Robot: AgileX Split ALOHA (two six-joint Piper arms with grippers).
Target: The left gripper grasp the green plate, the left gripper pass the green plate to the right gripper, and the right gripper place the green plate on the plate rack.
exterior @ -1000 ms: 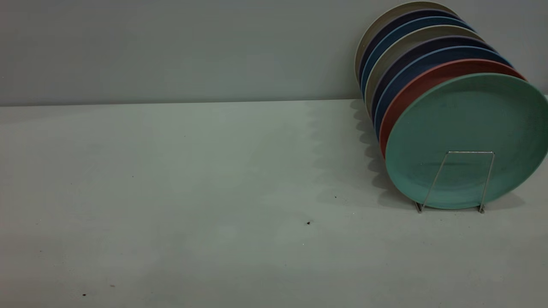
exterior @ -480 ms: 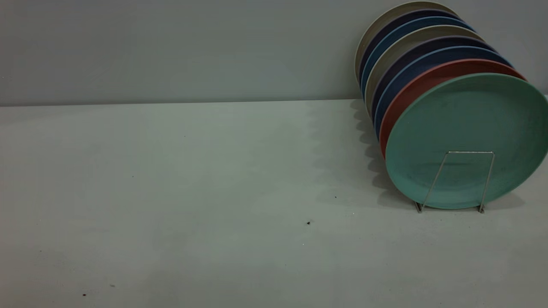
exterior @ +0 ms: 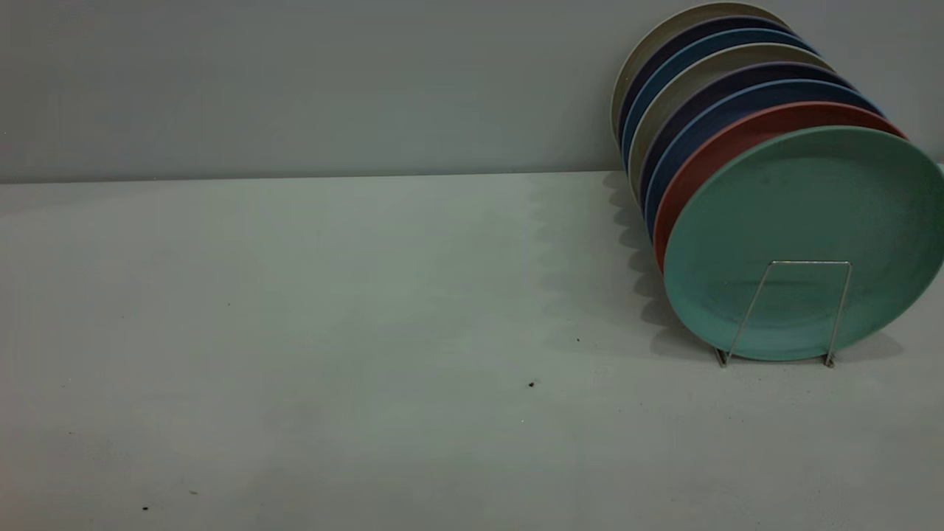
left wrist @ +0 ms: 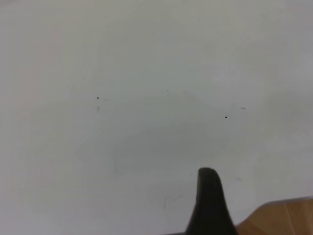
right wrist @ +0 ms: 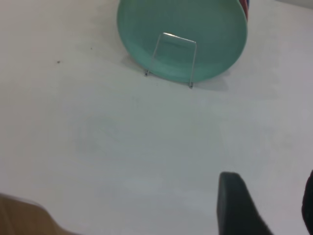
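Black and tapered, one finger of my left gripper shows over bare pale table, with a wooden edge beside it; only that one finger is in sight, so I cannot tell how wide that pair stands. My right gripper hovers above the table too, one finger plain and the other just a dark sliver at the frame's edge, a clear gap between them and nothing held. Farther out from it, the green plate stands on edge in the rack, well apart from both grippers, at the front of a row of plates, with a wire loop across its lower face. Just behind it leans a salmon plate, then blue and beige ones. No writing, brand or label is readable on any of them.
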